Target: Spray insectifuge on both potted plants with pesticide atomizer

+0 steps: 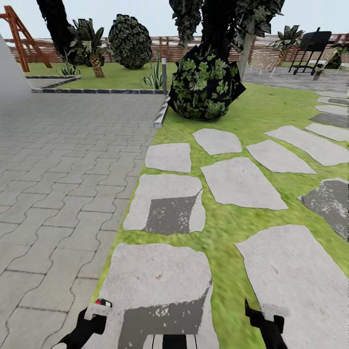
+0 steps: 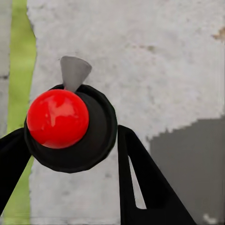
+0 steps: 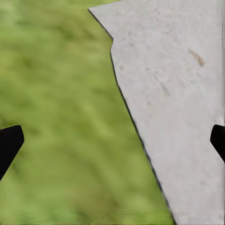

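We carry the pesticide atomizer (image 2: 70, 126) clamped between the fingers of our left gripper (image 1: 98, 310), its red top and grey nozzle facing the wrist camera above a stepping stone (image 1: 167, 203), while our right gripper (image 3: 112, 140) hangs with its fingers wide apart over lawn (image 3: 56, 117) and stone edge. The bottle looks small, rigid and probably light (a smooth round body that could twist or slip), so we judge a hold low on the dark body is best, leaving the top free. The potted plants lie somewhere further into the garden.
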### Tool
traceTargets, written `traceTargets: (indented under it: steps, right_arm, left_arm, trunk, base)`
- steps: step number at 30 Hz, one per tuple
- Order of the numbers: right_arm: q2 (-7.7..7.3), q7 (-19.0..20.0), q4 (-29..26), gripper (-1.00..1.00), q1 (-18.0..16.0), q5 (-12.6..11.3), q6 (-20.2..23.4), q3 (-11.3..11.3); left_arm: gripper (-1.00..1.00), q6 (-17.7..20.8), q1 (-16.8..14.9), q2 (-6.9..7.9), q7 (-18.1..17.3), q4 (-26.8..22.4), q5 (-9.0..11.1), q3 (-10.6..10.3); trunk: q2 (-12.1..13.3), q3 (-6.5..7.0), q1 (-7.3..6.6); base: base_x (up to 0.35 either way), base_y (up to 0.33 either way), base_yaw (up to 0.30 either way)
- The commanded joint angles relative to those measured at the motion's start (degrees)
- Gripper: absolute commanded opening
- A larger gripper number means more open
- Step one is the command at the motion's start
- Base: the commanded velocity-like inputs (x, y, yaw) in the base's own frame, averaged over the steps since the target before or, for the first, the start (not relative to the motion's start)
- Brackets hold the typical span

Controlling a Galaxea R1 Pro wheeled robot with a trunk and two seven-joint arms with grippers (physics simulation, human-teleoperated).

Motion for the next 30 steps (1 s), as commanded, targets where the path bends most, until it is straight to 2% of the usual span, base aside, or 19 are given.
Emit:
traceTargets:
  steps: [1,6,10,11,15,25,30]
  right_arm:
    - [0.01,-0.14,3.16,1.0,-0.05,0.11,-2.92,-0.03]
    - [-0.06,-0.14,12.07,1.0,-0.04,0.07,-11.47,-0.01]
    - [-0.13,-0.08,14.56,1.0,-0.04,0.12,-13.32,-0.01]
    - [-0.09,-0.06,15.09,1.0,-0.04,0.14,-13.58,-0.01]
    - [0.28,-0.05,15.39,1.0,-0.04,0.18,-13.77,0.07]
    - [0.44,-0.12,15.36,1.0,-0.04,0.08,-13.62,0.01]
    - [0.39,-0.28,15.4,1.0,-0.04,0.0,-13.62,-0.01]
  left_arm:
    - [-1.0,-0.72,0.68,-0.03,-0.08,0.06,-0.07,1.17]
    - [-1.0,-5.88,4.46,-0.05,0.02,0.18,2.27,5.2]
    - [-1.0,-7.64,6.66,0.02,0.07,0.18,3.13,7.01]
    - [-1.0,-8.0,7.41,0.09,0.1,0.19,3.44,8.07]
    - [-1.0,-8.23,8.43,0.07,0.09,0.03,3.65,10.19]
    - [-1.0,-8.21,8.55,-0.21,0.02,0.1,3.59,10.53]
    - [-1.0,-8.21,8.55,-0.22,0.1,0.14,3.63,10.54]
  trunk:
    - [0.0,0.29,-0.04]
    - [0.07,1.84,-0.16]
    - [0.12,3.07,-0.27]
    - [0.14,3.38,-0.29]
    - [0.19,4.6,-0.4]
    - [0.32,6.97,-0.65]
    - [0.39,8.23,-0.78]
  base:
    - [0.0,0.0,-0.11]
    - [0.0,0.0,-0.11]
    - [0.0,0.0,-0.11]
    - [0.0,0.0,-0.104]
    - [0.0,0.0,-0.059]
    - [0.0,0.0,-0.007]
    - [0.0,0.0,-0.178]
